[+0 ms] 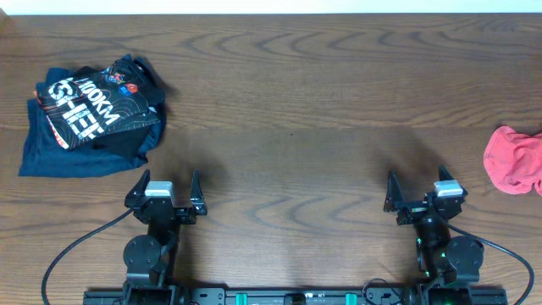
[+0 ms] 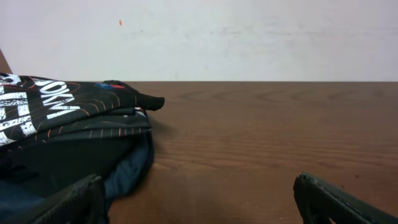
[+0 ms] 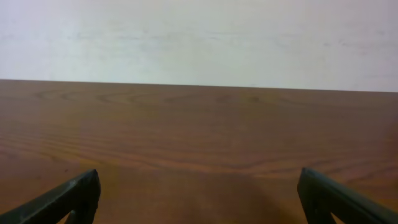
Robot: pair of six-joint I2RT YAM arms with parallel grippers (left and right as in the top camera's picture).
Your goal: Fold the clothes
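The coral-red shirt (image 1: 513, 159) lies crumpled at the table's right edge, partly cut off by the overhead view. It shows in neither wrist view. My left gripper (image 1: 166, 188) is open and empty near the front left of the table; its fingertips frame bare wood in the left wrist view (image 2: 198, 199). My right gripper (image 1: 418, 191) is open and empty near the front right, left of and nearer than the shirt; its fingertips show in the right wrist view (image 3: 199, 196).
A pile of navy and black garments with white lettering (image 1: 89, 114) lies at the back left, also in the left wrist view (image 2: 68, 134). The wooden table (image 1: 288, 127) stretches between the two piles. A pale wall (image 3: 199, 37) stands behind.
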